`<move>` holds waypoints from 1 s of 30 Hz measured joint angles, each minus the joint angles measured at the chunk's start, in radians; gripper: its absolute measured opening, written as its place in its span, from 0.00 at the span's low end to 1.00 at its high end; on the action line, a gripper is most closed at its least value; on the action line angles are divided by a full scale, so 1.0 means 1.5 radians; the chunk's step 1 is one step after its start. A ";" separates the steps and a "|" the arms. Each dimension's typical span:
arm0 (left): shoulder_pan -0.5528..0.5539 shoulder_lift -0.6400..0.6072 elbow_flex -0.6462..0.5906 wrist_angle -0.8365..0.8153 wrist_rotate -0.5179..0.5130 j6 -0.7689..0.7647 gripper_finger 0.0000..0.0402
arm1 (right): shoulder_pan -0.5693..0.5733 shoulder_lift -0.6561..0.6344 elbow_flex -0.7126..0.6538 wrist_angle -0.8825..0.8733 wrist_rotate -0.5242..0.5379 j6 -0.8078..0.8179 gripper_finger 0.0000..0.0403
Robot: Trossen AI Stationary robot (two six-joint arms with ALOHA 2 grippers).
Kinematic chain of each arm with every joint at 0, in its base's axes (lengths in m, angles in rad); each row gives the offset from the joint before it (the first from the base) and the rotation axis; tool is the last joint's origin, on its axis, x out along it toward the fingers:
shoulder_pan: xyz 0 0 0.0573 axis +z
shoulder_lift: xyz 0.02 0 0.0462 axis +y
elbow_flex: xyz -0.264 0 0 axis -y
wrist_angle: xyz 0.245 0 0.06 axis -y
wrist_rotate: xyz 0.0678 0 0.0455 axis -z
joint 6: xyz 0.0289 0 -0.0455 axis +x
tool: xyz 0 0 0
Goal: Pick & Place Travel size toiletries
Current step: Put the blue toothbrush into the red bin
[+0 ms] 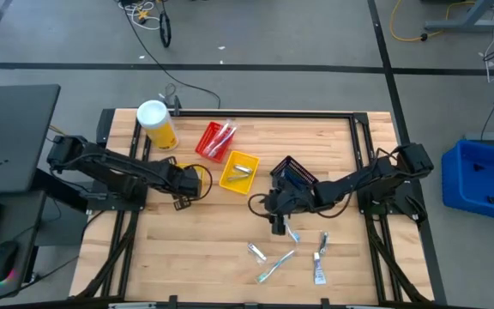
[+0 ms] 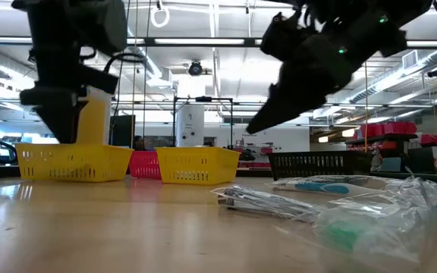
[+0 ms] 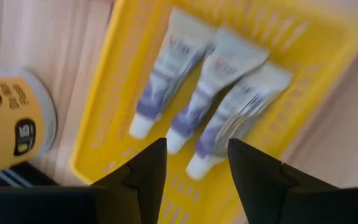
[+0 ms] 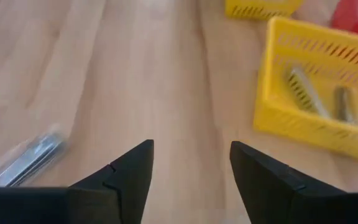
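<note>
Nearest the low camera: clear-wrapped toiletries (image 2: 385,216) lying on the table (image 1: 187,257) near its front edge, right of centre. From above about 4 or 5 loose packets (image 1: 288,251) show there, apart from each other. Left wrist view: 3 toothpaste tubes (image 3: 207,93) lie side by side in a yellow bin (image 3: 135,62) directly under the left end effector (image 3: 196,163), fingers apart, nothing between them. A second yellow bin (image 1: 239,170) mid-table holds 2 slim items (image 4: 322,96); a red bin (image 1: 215,140) behind it holds pink-looking items, type unclear. A black bin (image 1: 295,176) sits just right of those. Right end effector (image 1: 279,221) hangs over bare wood between the bins and the loose pile, fingers part open, empty. Yellow canister (image 1: 156,124) stands at the back-left. Judgement: sorting is partly done, with several items binned; the front pile is left, and the right arm looks set for the next pick.
</note>
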 joint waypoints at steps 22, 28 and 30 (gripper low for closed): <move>-0.040 0.000 0.116 0.298 -0.030 0.132 0.45 | 0.084 -0.026 0.000 -0.329 -0.037 0.354 0.47; -0.040 0.000 0.116 0.323 -0.032 0.143 0.45 | 0.085 0.010 0.000 -0.304 -0.033 0.354 0.45; -0.040 0.000 0.116 0.323 -0.032 0.146 0.45 | 0.085 0.023 0.000 -0.298 -0.031 0.336 0.43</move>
